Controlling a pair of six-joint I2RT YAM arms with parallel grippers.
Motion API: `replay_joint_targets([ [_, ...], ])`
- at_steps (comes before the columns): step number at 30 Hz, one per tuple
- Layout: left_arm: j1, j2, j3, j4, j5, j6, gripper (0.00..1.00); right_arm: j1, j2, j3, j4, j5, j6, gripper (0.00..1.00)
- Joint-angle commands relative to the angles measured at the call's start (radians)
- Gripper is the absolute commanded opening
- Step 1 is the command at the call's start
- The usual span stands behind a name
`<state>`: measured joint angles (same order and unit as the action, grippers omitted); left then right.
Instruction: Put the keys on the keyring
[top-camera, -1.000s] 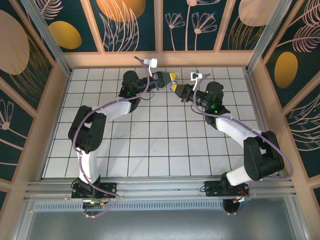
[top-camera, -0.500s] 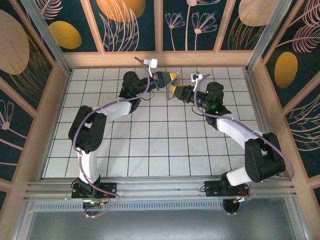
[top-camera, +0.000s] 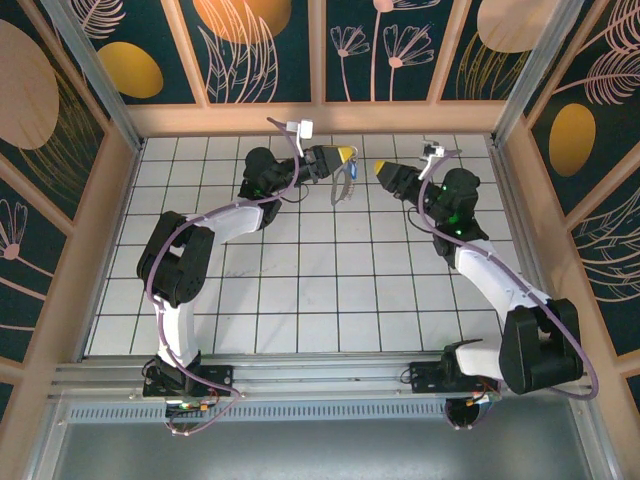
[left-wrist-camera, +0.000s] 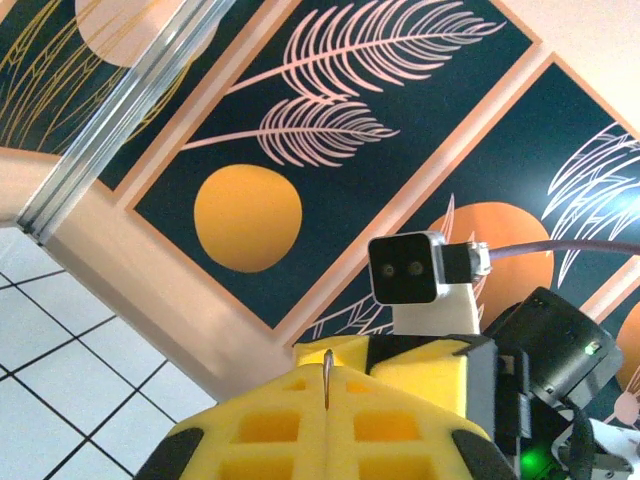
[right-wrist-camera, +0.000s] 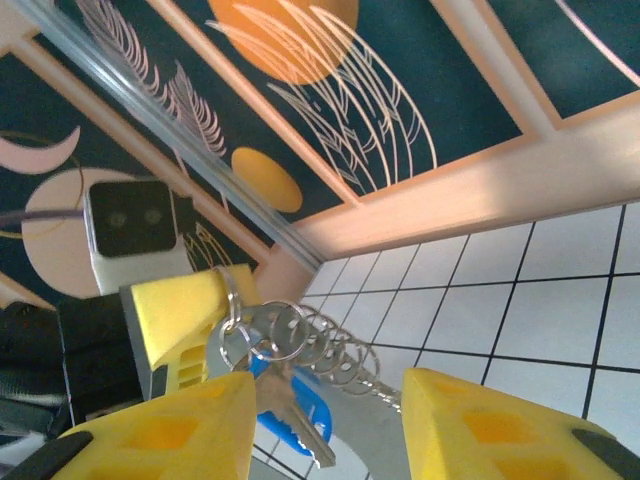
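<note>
My left gripper is raised over the far middle of the table, shut on the keyring's thin metal ring, which sticks up edge-on between the yellow pads. In the right wrist view that ring links to a chain of small rings. The key, with a blue head and a silver blade, hangs under them, apparently on the ring. From above, the bundle dangles below the left fingertips. My right gripper is open and empty, a short way right of the bundle. Its yellow fingers frame the key without touching it.
The white tiled table is walled by wooden panels at the back and sides. Both arms reach to the far middle. The right arm's wrist camera faces the left gripper at close range.
My right gripper has opened and drawn back to the right, away from the left gripper. The ring and key now hang from the left gripper alone, which has stayed put.
</note>
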<state>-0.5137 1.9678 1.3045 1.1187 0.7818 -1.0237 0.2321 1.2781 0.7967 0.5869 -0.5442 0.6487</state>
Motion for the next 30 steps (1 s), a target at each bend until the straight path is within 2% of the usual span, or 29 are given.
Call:
replay_joint_targets([
  [1,-0.012,-0.026,-0.019,0.105,-0.039,-0.046,0.0,-0.013,0.024,0.044,0.116,-0.036,0.105,0.43],
  [8,-0.025,-0.041,-0.058,0.124,-0.117,-0.076,0.0,-0.01,0.133,0.095,0.315,-0.104,0.308,0.43],
  [12,-0.029,-0.042,-0.067,0.136,-0.131,-0.082,0.0,0.004,0.17,0.11,0.367,-0.105,0.364,0.41],
  [30,-0.036,-0.029,-0.059,0.154,-0.13,-0.093,0.0,0.067,0.255,0.153,0.383,-0.101,0.364,0.33],
])
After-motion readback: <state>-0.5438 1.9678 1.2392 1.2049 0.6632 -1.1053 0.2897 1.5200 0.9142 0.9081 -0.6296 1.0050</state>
